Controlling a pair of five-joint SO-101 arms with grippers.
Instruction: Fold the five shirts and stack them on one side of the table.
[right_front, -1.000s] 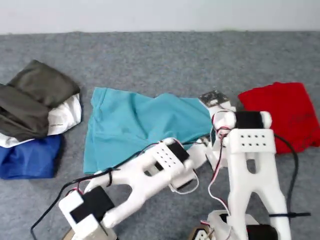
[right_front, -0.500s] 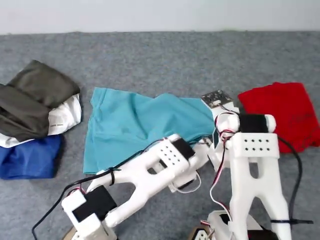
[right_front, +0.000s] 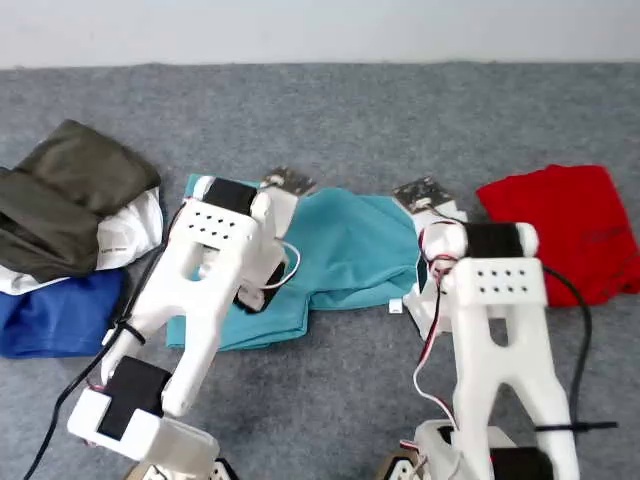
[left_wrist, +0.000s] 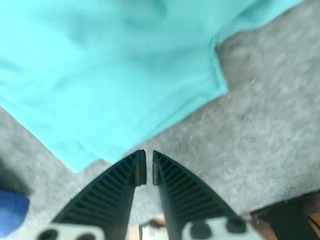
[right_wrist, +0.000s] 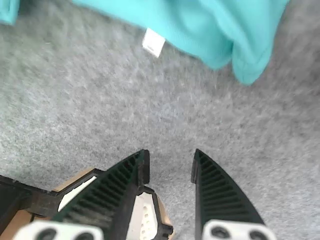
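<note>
On grey table, teal shirt, rumpled

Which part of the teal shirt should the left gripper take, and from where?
Probably the hem of the teal shirt just ahead of the left gripper, approached low from the table side: that edge lies flat and free there, so a finger can slide under.

Left arm covers much of the teal shirt in the high view. White shirt mostly buried under olive shirt. Blue shirt clipped by frame edge.
</note>
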